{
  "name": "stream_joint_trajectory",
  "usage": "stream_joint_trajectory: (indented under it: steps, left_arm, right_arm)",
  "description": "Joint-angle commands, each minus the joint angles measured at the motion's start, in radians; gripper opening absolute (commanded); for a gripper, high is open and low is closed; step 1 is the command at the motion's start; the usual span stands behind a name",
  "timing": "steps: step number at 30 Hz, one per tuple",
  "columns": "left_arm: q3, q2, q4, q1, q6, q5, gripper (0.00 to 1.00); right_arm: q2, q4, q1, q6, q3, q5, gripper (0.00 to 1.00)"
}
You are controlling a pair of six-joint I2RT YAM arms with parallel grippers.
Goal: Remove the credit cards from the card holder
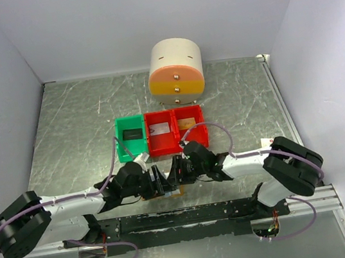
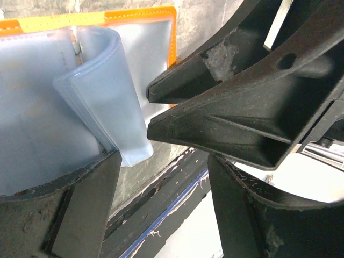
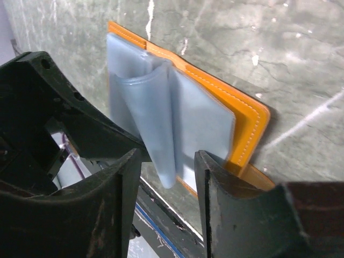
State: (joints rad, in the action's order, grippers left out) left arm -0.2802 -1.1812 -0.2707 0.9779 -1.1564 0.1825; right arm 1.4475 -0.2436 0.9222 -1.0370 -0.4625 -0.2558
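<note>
Right wrist: card holder (image 3: 215,123) flap sits inside the parted right hand (image 3: 167,161).

- The bench (image 1: 76,137) is a grey slab with a marbled look and pale veins running all over it, boxed in by plain white walls on three sides.
- Up at the far edge sits a round cream drawer unit (image 1: 175,70), its drawer fronts orange and yellow.
- Around the middle there's a row of three touching bins: green bin (image 1: 129,118), first red bin (image 1: 158,114), second red bin (image 1: 189,109).
- At the near edge a black mounting plate (image 1: 192,215) runs across.
- Just in front of that plate the card holder (image 3: 199,113) lies open flat, orange rim on the bench and pale blue pockets facing up, one sleeve curling upward.
</note>
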Motion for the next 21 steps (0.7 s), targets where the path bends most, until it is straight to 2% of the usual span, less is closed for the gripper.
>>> stream_joint_trajectory:
  steps: [1,7,10,11,18,21]
  left_arm:
    - [-0.005,0.000,-0.006,-0.002,0.006,-0.016,0.77]
    - [-0.010,-0.019,-0.026,-0.001,0.010,-0.002,0.77]
    - [-0.018,-0.017,-0.010,-0.001,0.017,-0.007,0.77]
    - [-0.022,-0.010,0.010,-0.002,0.020,-0.016,0.77]
    - [-0.063,0.121,0.204,-0.002,0.053,-0.101,0.79]
    - [-0.077,0.179,0.280,-0.002,0.061,-0.148,0.80]
  right_arm:
    - [0.042,-0.061,0.003,0.046,0.016,-0.056,0.48]
    - [0.137,0.061,0.023,0.113,-0.071,-0.018,0.47]
    - [0.171,0.116,0.036,0.121,-0.102,0.017,0.35]
    - [0.175,0.114,0.035,0.111,-0.099,0.021,0.30]
    - [0.160,0.000,0.024,0.011,-0.002,0.025,0.16]
    - [0.168,-0.088,0.016,-0.035,0.042,-0.004,0.16]
